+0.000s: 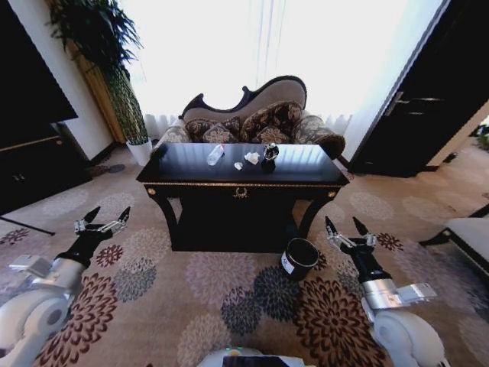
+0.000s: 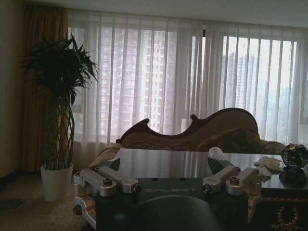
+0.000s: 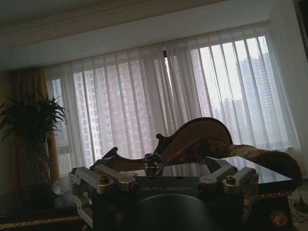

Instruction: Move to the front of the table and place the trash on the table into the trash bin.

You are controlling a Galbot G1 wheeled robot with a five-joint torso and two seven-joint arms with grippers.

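The glossy black table [image 1: 306, 177] stands ahead of me in front of a sofa. On its top lies the trash: a clear plastic bottle [image 1: 216, 154], a tiny white bit [image 1: 238, 165], a crumpled white tissue [image 1: 252, 157] and a dark shiny wrapper [image 1: 270, 152]. The black trash bin [image 1: 299, 258] sits on the carpet by the table's front right leg. My left gripper [image 1: 103, 222] hangs open, low at the left, short of the table. My right gripper [image 1: 348, 229] is open too, just right of the bin. The left wrist view shows the dark wrapper [image 2: 294, 156] and the tissue [image 2: 267, 162].
A carved sofa [image 1: 252, 115] with cushions stands behind the table. A tall potted plant [image 1: 122, 84] is at the back left and a dark cabinet [image 1: 30, 160] at the left. A dark door [image 1: 428, 92] and a bench edge [image 1: 470, 233] are on the right. Patterned carpet lies before the table.
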